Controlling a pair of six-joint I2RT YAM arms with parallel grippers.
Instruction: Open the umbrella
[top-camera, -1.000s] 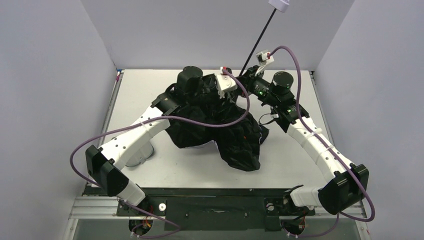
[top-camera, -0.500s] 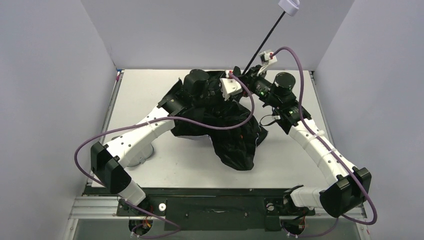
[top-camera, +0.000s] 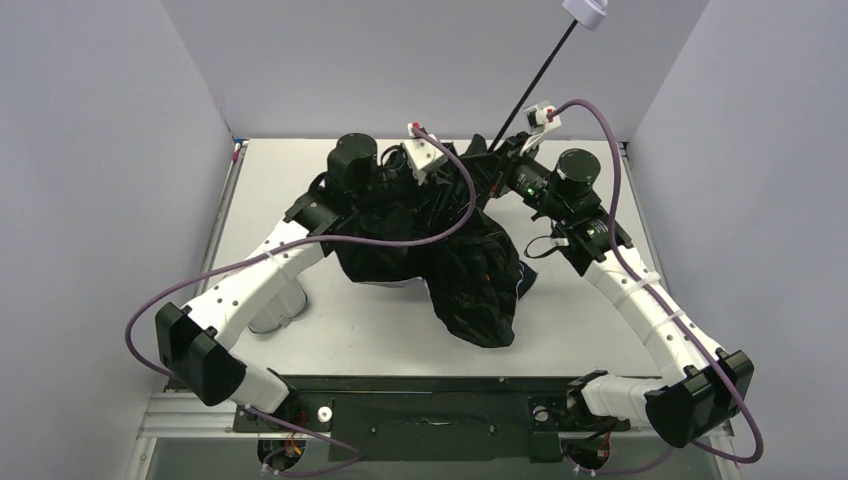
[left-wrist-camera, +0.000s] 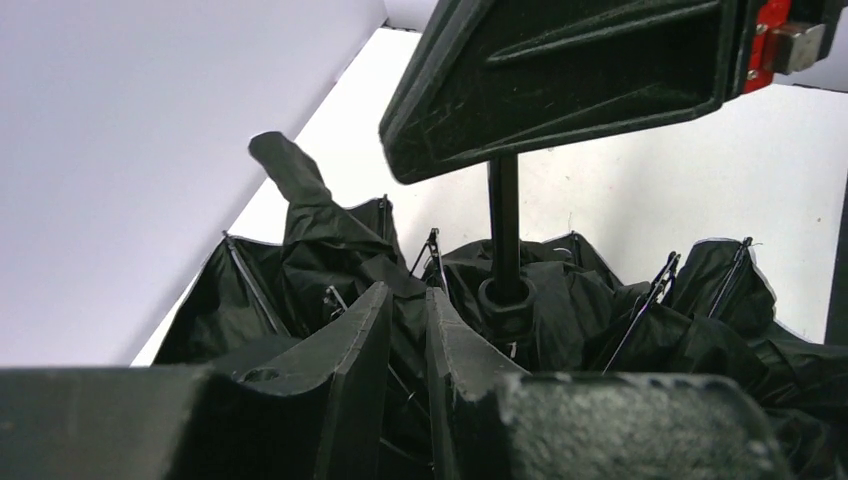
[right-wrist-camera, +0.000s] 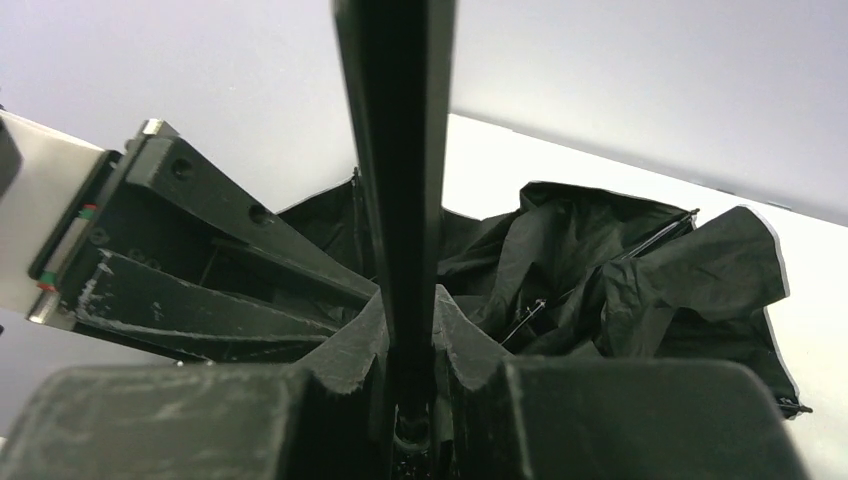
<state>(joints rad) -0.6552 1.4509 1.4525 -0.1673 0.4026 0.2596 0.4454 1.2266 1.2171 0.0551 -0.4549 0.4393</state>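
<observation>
The umbrella lies half collapsed on the table, its black inner side (top-camera: 455, 270) up and crumpled. Its thin black shaft (top-camera: 535, 80) rises to the back right and ends in the pale round handle (top-camera: 585, 12). My right gripper (top-camera: 497, 155) is shut on the shaft low down; the right wrist view shows the shaft (right-wrist-camera: 400, 150) clamped between the fingers (right-wrist-camera: 360, 345). My left gripper (top-camera: 450, 185) is sunk in the canopy. In the left wrist view its fingers (left-wrist-camera: 360, 335) stand almost together on black fabric and ribs, just left of the shaft (left-wrist-camera: 503, 215) and its runner ring (left-wrist-camera: 505, 300).
A pale grey fabric sleeve (top-camera: 275, 310) lies under my left forearm at the left. White walls (top-camera: 110, 150) close in the table on the left, back and right. The handle is up near the back wall. The right gripper's body (left-wrist-camera: 560, 70) hangs close above my left fingers.
My left arm swung right, then back left with nothing in its fingers. My right gripper moved slightly right and up, tilting the shaft so the handle shifted right.
</observation>
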